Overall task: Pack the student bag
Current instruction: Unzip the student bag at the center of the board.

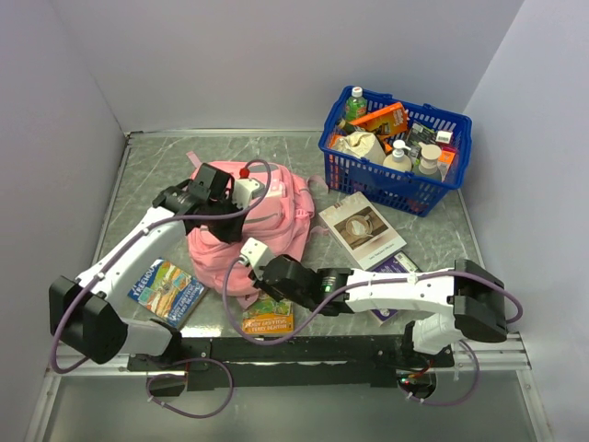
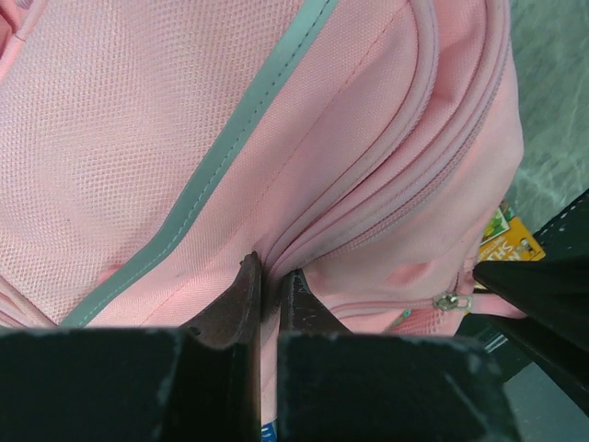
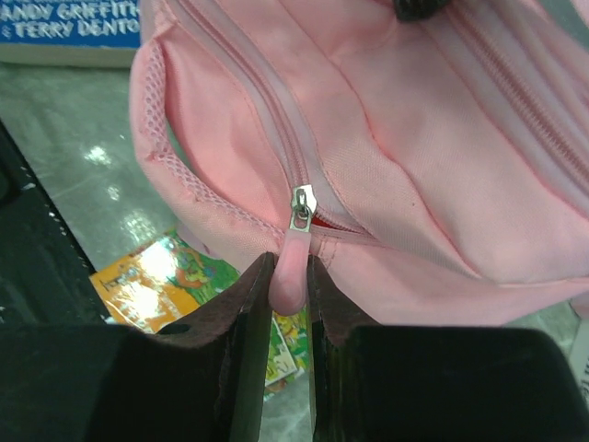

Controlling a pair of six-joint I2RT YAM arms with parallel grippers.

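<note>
The student bag [image 1: 276, 216], a soft pink backpack, lies in the middle of the table. My left gripper [image 1: 221, 221] rests on its upper left side. In the left wrist view the left gripper [image 2: 271, 281] is shut on a fold of the bag's fabric [image 2: 138, 138] beside a zipper seam. My right gripper [image 1: 250, 267] is at the bag's near edge. The right wrist view shows the right gripper [image 3: 290, 267] shut on the pink zipper pull [image 3: 288, 272] of a front pocket [image 3: 442, 166]. That zipper is slightly parted at the metal slider [image 3: 301, 207].
A blue plastic basket [image 1: 368, 180] with bottles and boxes stands at the back right. A white book [image 1: 361, 230] lies right of the bag, a blue book [image 1: 166, 290] near the left arm, an orange book [image 1: 267, 318] under the right gripper, and a purple item [image 1: 396, 267] by the right arm.
</note>
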